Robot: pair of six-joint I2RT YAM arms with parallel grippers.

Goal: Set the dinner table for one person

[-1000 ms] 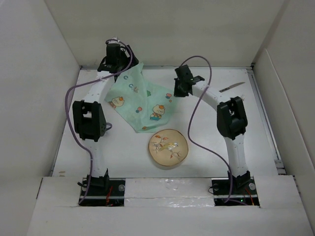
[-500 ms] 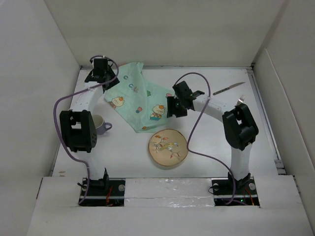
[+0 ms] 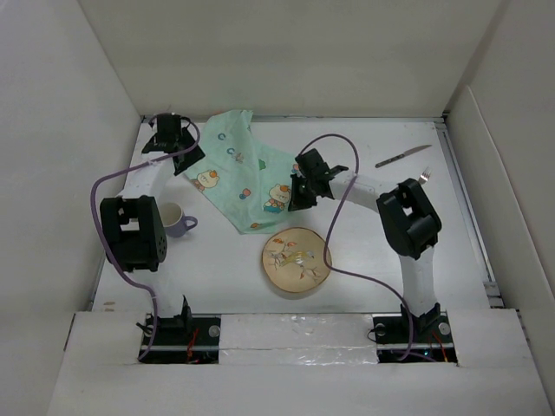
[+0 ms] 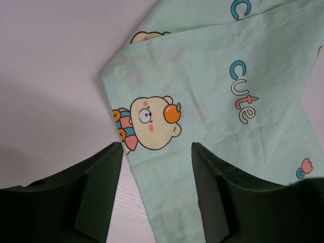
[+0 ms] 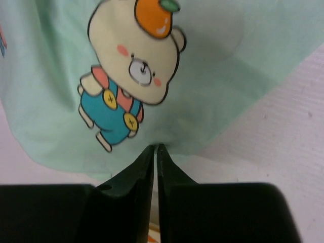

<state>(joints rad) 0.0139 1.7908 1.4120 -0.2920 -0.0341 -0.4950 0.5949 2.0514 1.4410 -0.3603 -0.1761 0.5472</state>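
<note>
The mint-green cartoon-print cloth mat (image 3: 247,178) lies crumpled at the back middle of the white dinner table (image 3: 373,234). My left gripper (image 3: 180,154) is open over the mat's left edge; in the left wrist view (image 4: 157,148) the edge runs between its spread jaws. My right gripper (image 3: 296,192) is at the mat's right edge. In the right wrist view (image 5: 156,148) its jaws are closed, just over the mat's edge (image 5: 202,76). A round patterned plate (image 3: 297,260) lies in front of the mat. A mug (image 3: 173,219) stands at the left.
A knife (image 3: 403,156) lies at the back right, and a fork (image 3: 425,176) shows just behind the right arm's elbow. White walls enclose the table on the left, back and right. Purple cables loop from both arms.
My left gripper has swung from the back, left and down to the mat's left edge, uncovering the mug. My right gripper has moved left and nearer onto the mat's right edge.
</note>
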